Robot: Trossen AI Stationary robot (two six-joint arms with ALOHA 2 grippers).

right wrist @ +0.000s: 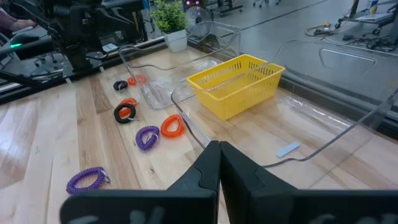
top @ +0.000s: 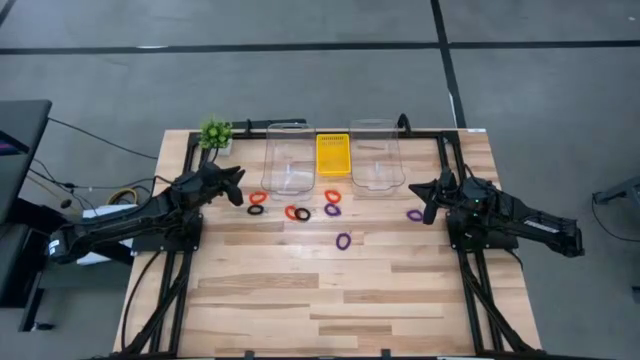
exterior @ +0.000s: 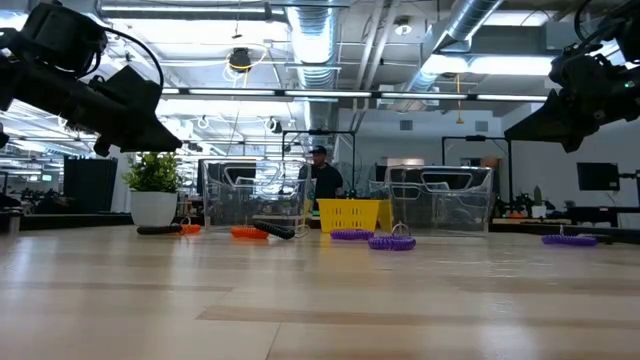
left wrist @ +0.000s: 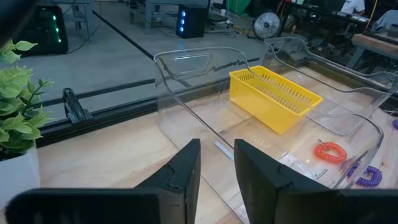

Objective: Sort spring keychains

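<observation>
the left claw (top: 238,184) is hovering slightly spread and empty just beside the nearest red-orange keychain (top: 257,198), while the right claw (top: 430,201) is hanging pressed together by a purple keychain (top: 415,214). the other spring keychains (top: 320,210) are lying scattered on the worktop (top: 330,290) between them, before the clear containers (top: 288,160).

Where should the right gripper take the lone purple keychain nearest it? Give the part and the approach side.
Grip one side of the purple keychain, across its coiled cord, coming straight down from above. It lies flat on the table, apart from the other rings, so one jaw can probably drop into its open centre and the other outside. The right gripper has its jaws shut; open them first.
</observation>
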